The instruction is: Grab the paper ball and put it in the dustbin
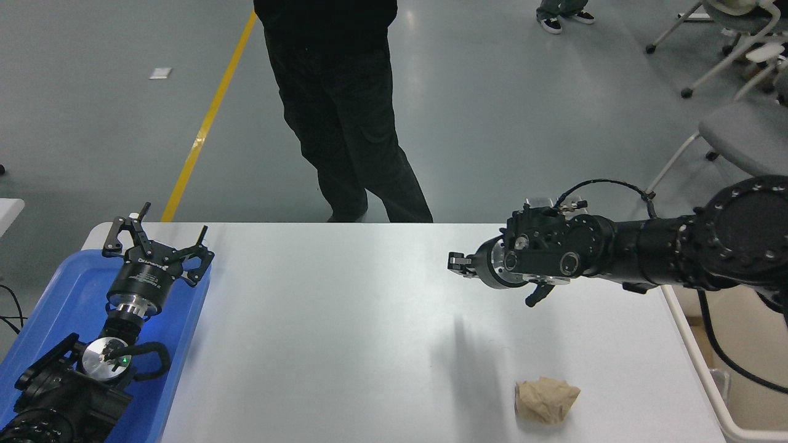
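The paper ball (546,400), a tan crumpled wad, lies on the white table (345,320) near its front right. My right gripper (455,263) hangs in the air above the table, pointing left, well behind and left of the ball. It looks shut and empty. The cream dustbin (703,375) stands off the table's right edge; my right arm hides the back of it, and only part of its rim and inside shows. My left gripper (165,231) is open and parked over the blue tray (55,295) at the lower left.
A person in black trousers (345,117) stands at the table's far edge, left of my right gripper. Office chairs (739,129) stand on the floor at the back right.
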You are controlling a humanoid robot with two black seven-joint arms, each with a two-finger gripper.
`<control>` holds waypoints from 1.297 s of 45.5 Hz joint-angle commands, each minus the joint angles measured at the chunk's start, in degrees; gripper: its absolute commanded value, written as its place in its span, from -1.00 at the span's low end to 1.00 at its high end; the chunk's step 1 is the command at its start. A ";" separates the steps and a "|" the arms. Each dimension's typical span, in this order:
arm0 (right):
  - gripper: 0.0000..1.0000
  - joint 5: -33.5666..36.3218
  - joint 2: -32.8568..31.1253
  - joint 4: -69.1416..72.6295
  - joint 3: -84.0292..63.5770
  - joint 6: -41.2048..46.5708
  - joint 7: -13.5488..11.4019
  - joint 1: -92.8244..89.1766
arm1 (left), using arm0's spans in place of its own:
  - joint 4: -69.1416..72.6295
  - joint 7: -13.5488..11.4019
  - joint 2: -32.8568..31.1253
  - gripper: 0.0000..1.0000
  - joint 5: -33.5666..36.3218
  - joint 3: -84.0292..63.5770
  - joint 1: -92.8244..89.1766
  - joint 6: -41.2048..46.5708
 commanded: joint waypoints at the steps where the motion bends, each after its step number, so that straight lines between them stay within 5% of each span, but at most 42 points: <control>1: -1.00 3.32 -4.53 7.24 -3.91 6.96 0.07 9.87 | -0.01 0.00 0.00 0.99 -0.08 -0.06 0.02 0.00; 9: -1.00 3.41 -4.26 17.61 -9.97 7.31 1.91 18.57 | -0.01 0.00 0.00 0.99 -0.08 -0.06 0.02 0.00; 22: -1.00 6.13 -3.38 28.69 -23.42 14.34 13.07 37.82 | -0.01 0.00 0.00 0.99 -0.08 -0.06 0.02 0.00; 30: -1.00 10.43 -3.47 30.63 -26.15 20.05 13.95 44.33 | -0.01 0.00 0.00 0.99 -0.08 -0.06 0.10 0.00; 33: -0.31 11.75 -3.56 30.63 -26.33 20.41 13.95 45.91 | -0.01 -0.09 0.00 0.99 -0.08 -0.06 0.10 0.00; 39: 0.67 13.25 -3.30 30.72 -26.42 21.20 13.95 47.67 | -0.01 -0.09 0.00 0.99 -0.08 -0.06 0.10 0.00; 44: 0.86 13.25 -3.21 31.59 -26.42 24.27 13.87 49.08 | -0.01 -0.09 0.00 0.99 -0.08 -0.06 0.10 0.00; 59: 1.00 13.25 -4.26 33.97 -26.42 33.42 13.60 57.52 | -0.01 -0.09 0.00 0.99 -0.08 -0.06 0.10 0.00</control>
